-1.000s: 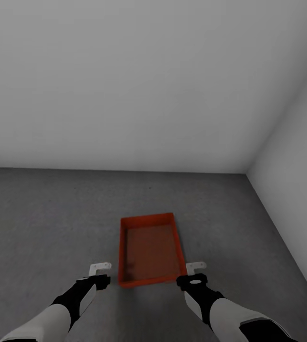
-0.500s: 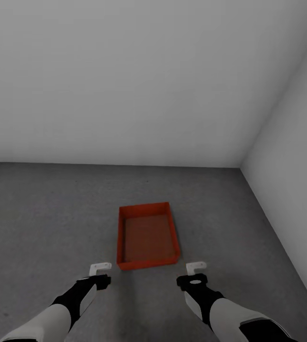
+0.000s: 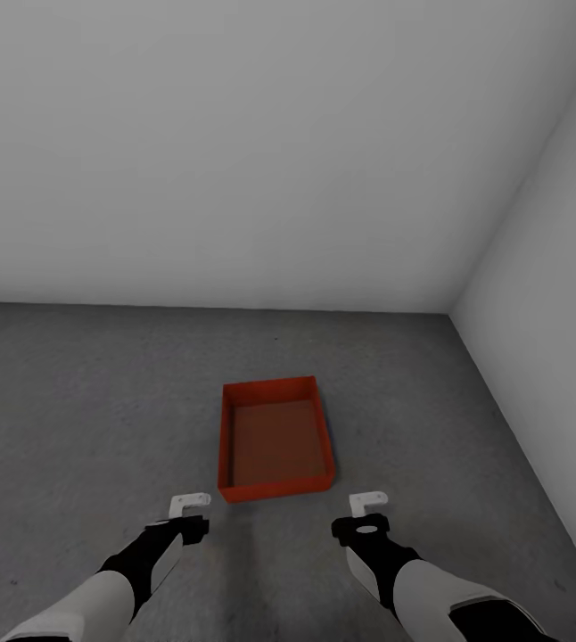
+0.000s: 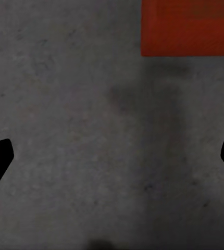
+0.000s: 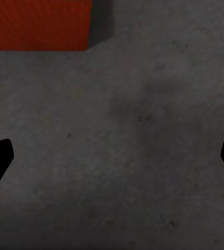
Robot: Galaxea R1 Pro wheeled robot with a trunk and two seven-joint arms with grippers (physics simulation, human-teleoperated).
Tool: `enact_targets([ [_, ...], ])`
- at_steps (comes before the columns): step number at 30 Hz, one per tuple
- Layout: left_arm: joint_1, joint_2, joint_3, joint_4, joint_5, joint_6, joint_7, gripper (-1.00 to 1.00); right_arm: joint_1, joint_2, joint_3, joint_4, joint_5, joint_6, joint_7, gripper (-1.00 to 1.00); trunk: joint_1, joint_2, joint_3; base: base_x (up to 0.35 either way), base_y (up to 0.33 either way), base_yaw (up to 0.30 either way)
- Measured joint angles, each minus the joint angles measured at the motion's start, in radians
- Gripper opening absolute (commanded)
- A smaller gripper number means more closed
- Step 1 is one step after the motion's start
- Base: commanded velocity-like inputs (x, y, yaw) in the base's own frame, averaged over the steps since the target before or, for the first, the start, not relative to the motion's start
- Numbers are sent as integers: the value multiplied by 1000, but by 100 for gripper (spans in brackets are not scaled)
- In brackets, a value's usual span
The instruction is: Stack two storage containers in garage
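Note:
A red-orange storage container [image 3: 275, 442] rests flat on the dark grey garage floor [image 3: 83, 419], open side up and empty inside. Whether another container lies under or inside it I cannot tell. My left gripper [image 3: 188, 504] hovers just off its near left corner, open and holding nothing. On the other side, my right gripper [image 3: 368, 501] hangs off the near right corner, also open and empty. A corner of the container [image 4: 189, 26] appears in the left wrist view beyond the open left gripper [image 4: 112, 156]. The right wrist view shows the container [image 5: 36, 23] beyond the right gripper [image 5: 112, 156].
A plain pale grey back wall [image 3: 234, 178] stands behind the container. A side wall [image 3: 547, 312] closes the room on the right and meets the back wall in a corner. Bare concrete stretches to the left.
The whole view has shifted: the container now sits a little farther from both grippers, as if the robot backed away. Both arms hold the same pose and stay open.

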Motion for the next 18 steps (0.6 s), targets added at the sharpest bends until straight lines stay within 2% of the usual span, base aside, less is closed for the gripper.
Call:
enact_targets([
  [12,0,0,2,0,0,0,2,100,0,0,0,0,0,0,0,100,0,0,0,0,0,0],
  [18,0,0,2,0,0,0,2,100,0,0,0,0,0,1,0,100,-23,42,19,0,0,0],
])
